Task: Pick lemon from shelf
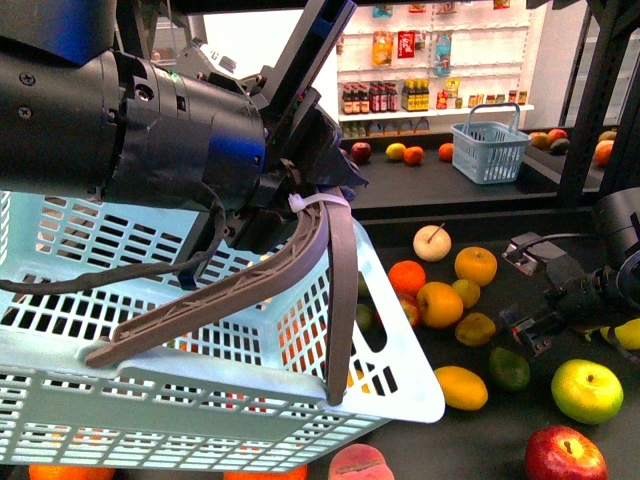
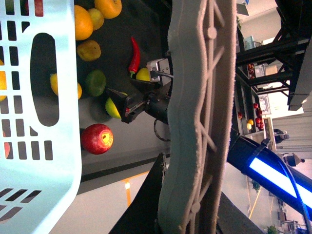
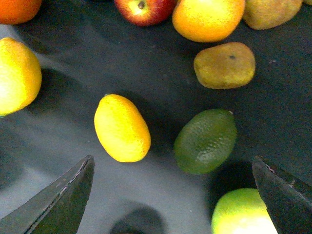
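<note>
The lemon, a bright yellow oval, lies on the black deck of the shelf, ahead of my right gripper and nearer its left finger. That gripper is open and holds nothing. In the front view the lemon rests just off the corner of the light blue basket, and the right gripper hovers above the fruit at the right. My left gripper is shut on the grey basket handle and holds the basket up at the left.
A dark green fruit and a yellow-green apple lie close beside the lemon. Oranges, a red apple and a red chilli crowd the deck. A second basket stands on the far shelf.
</note>
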Robot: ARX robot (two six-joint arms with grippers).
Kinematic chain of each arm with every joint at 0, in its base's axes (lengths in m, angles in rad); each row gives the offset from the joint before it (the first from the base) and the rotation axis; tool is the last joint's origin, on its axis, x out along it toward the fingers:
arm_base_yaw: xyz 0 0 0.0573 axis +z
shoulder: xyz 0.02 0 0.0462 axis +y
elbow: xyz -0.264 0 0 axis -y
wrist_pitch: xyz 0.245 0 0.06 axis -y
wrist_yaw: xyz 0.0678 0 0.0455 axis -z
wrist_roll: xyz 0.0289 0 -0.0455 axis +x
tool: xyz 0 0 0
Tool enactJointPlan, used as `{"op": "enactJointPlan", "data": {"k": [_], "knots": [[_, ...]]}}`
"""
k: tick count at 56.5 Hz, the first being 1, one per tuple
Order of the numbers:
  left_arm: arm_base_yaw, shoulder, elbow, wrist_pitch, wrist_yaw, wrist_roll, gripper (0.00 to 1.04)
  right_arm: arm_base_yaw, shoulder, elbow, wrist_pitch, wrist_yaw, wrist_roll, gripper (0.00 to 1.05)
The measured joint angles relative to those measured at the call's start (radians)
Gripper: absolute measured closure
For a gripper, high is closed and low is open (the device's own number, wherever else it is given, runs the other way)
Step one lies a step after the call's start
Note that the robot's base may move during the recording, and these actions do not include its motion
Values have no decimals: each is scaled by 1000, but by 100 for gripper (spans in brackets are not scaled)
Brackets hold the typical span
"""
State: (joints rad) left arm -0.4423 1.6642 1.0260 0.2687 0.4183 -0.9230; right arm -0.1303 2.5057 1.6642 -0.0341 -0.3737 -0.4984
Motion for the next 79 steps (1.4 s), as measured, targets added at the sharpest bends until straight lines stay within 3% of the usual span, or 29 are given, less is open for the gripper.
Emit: {"op": "enactJointPlan", "data": {"k": [31,79], "knots": [[0,0,0,0,0,0,95,83,215,154,-11,-92,-31,7],[0,0,0,0,0,0,95,99,479,497,-65,-68,-55,7]]}}
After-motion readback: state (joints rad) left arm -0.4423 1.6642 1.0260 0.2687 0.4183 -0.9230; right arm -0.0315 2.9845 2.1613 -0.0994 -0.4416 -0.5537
